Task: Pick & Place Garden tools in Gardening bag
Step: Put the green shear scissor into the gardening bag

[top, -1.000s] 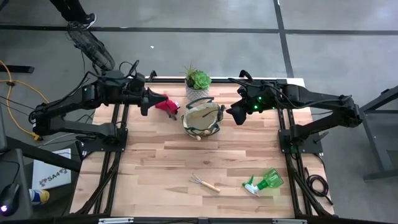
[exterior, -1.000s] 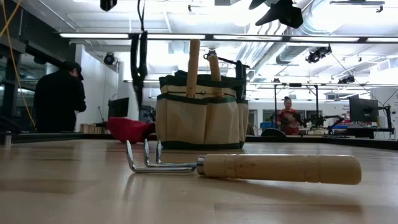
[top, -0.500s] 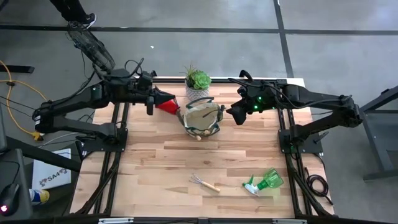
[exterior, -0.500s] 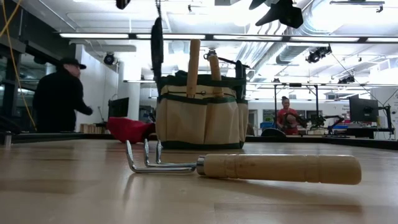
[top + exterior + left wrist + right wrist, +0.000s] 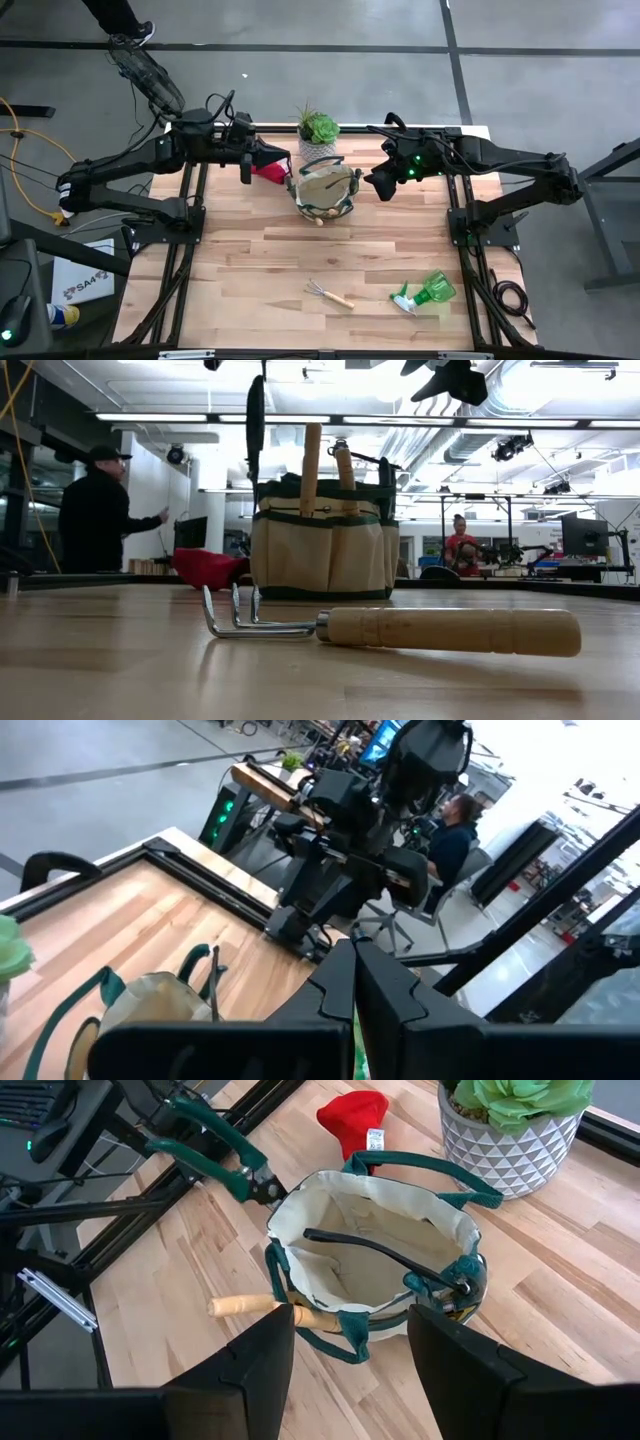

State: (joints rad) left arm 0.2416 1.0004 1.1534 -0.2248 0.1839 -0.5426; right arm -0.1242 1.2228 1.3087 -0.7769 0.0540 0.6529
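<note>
Hanging above the far-left part of the light wooden table (image 5: 250,250), the left gripper (image 5: 256,160) had its fingers (image 5: 385,995) pressed together on a pair of dark green-handled pruning shears (image 5: 212,1158). These dangled blade-down just beside the rim of the round tan fabric gardening bag with dark green trim (image 5: 325,188). A crumpled red glove (image 5: 270,171) lay on the table between that gripper and the bag.

The right gripper (image 5: 378,186) hovered at the bag's other side with its fingers (image 5: 455,1355) spread and nothing between them. Two wooden trowel handles (image 5: 311,460) stood in the bag's outer pockets, and a second dark pair of shears (image 5: 380,1255) lay inside. Near the front edge, well apart from the bag, lay a wooden-handled metal hand rake (image 5: 330,294) and a green spray bottle (image 5: 425,293) on its side. A green succulent in a white patterned pot (image 5: 318,132) stood just behind the bag.
</note>
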